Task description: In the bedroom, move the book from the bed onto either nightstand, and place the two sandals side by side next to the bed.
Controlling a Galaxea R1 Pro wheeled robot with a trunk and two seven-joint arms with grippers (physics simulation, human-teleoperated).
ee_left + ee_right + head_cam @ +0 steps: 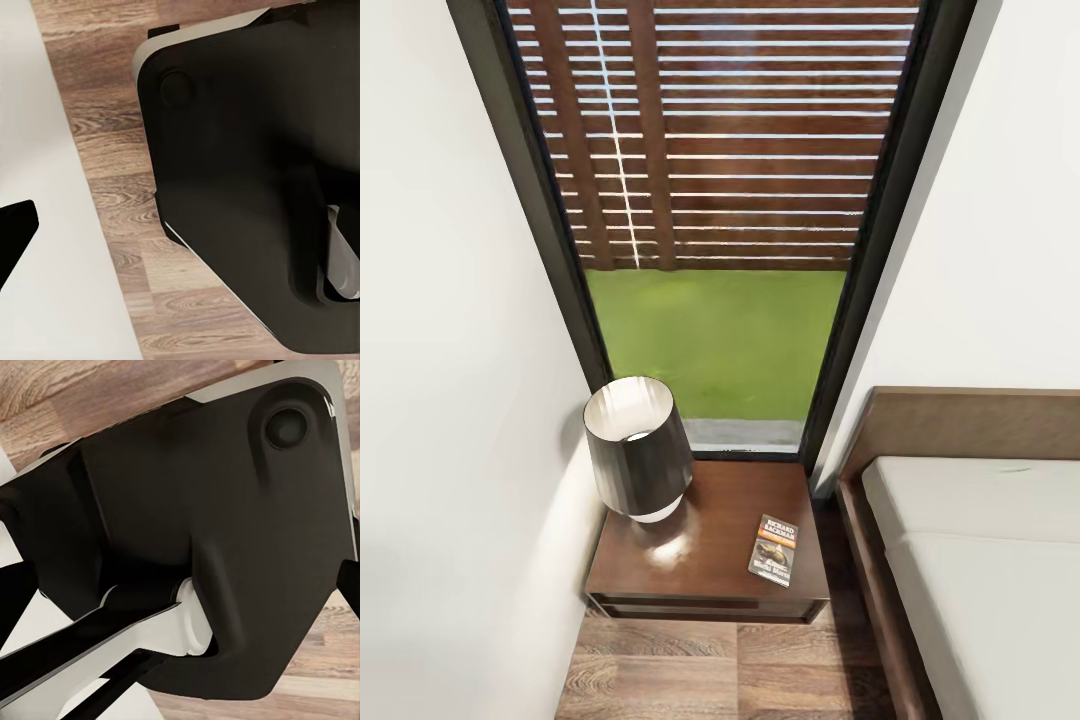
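The book (pixel 774 550) lies flat on the right front part of the dark-brown nightstand (pixel 710 505), its orange band and white lettering facing up. To the right of the nightstand stands the bed (pixel 980 600), with a light-grey mattress and a brown headboard. The sandals are out of view. In the right wrist view my right gripper (pixel 184 596) is open, with a black fingertip at each side edge and nothing held. One black fingertip (pixel 16 229) of my left gripper shows far out at the edge of the left wrist view, so it is open too.
A dark lamp (pixel 637 447) with a white base stands on the nightstand's back left. Behind it is a tall dark-framed window (pixel 720 200) onto lawn and slat fence. White walls close in on both sides. Both wrist views look down on my black base (pixel 247 150) over wood-plank floor (pixel 105 142).
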